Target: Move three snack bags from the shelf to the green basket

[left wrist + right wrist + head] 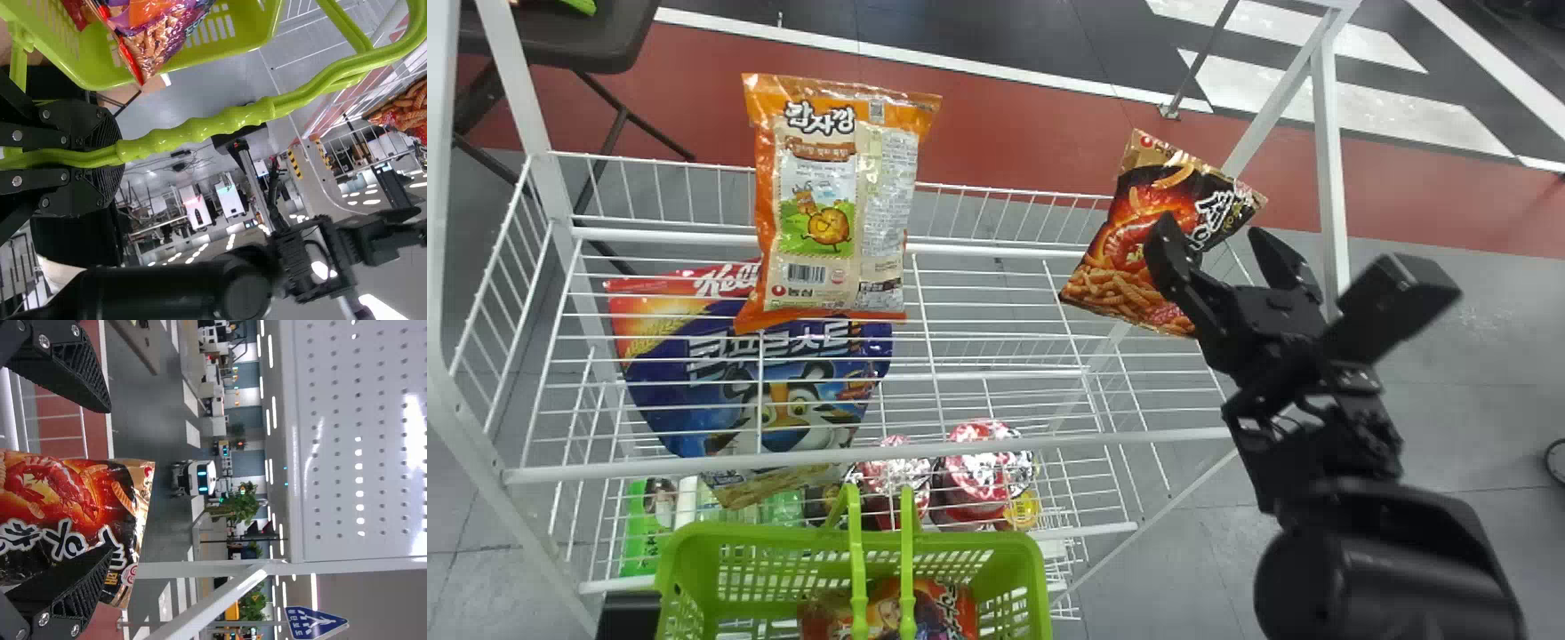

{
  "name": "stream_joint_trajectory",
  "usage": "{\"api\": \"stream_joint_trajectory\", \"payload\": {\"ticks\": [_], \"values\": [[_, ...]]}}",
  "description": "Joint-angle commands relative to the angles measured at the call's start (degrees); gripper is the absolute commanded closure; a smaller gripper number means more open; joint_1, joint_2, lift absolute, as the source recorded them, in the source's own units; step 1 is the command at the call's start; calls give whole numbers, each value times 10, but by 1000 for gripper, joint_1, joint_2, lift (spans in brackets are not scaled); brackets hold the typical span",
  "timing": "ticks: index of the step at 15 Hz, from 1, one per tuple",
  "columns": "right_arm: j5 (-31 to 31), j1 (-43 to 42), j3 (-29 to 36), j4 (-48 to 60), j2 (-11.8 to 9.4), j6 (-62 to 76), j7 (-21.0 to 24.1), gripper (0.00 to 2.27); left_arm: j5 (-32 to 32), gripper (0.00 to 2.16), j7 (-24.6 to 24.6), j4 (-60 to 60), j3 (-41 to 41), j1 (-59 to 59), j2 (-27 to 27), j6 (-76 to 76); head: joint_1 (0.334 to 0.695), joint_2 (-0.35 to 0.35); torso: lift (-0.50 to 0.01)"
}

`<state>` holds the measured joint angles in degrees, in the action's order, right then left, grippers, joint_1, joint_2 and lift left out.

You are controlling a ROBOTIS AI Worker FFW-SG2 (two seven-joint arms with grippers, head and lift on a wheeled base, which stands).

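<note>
White wire shelf [1005, 362]: in the head view, the red-black snack bag [1125, 258] stood at the spread right gripper [1209, 229]'s nine o'clock, long axis seven-to-one; left gripper [119, 155] pinched basket handle [200, 128].

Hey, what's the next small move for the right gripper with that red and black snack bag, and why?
I'd probably ease the open right gripper slightly toward the robot's left before closing it. In the head view, its left finger crosses in front of the bag, while its right finger stands off past the bag's side.
</note>
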<state>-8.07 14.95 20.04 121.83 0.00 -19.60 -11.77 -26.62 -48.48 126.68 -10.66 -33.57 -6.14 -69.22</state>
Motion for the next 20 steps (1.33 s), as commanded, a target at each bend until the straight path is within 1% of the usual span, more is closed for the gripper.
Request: {"api": "stream_joint_trajectory", "payload": {"ticks": [1,4,5,6,7,8,9,10,11,17,18,20], "values": [[25,-44,-1,-56,0,-11,7,70,-1,1760,0,-4,1,2,1,0,695,-350,-48],[40,-76,2,-121,-4,-2,24,83,-1,1760,0,-5,3,2,1,0,695,-350,-48],[42,-84,6,-136,-6,-2,23,90,0,1760,0,-6,3,2,2,0,695,-350,-48],[41,-91,9,-147,-10,-4,18,157,1,1760,0,-6,3,3,2,0,695,-350,-48],[37,-92,11,-151,-13,-4,8,333,1,1760,2,-8,3,4,2,0,695,-350,-48],[31,-93,17,-151,-15,-9,-15,947,1,1760,2,-10,3,6,3,0,695,-350,-48],[24,-94,22,-151,-15,-16,-25,1966,1,1760,3,-11,3,7,3,0,695,-350,-48],[22,-94,25,-150,-16,-15,-41,2196,1,1760,4,-11,3,7,3,0,695,-350,-48],[22,-90,26,-145,-16,-13,-52,2240,1,1760,4,-11,3,7,3,0,695,-350,-48],[18,-71,35,-138,-16,19,-55,2243,1,1760,4,-12,3,7,4,2,695,-350,-48],[17,-64,40,-120,-15,17,-60,2240,1,1760,4,-12,2,6,4,2,695,-350,-48],[-12,-18,40,-56,-15,8,-66,2240,1,1757,4,-10,2,5,4,2,695,-350,-48]]}}
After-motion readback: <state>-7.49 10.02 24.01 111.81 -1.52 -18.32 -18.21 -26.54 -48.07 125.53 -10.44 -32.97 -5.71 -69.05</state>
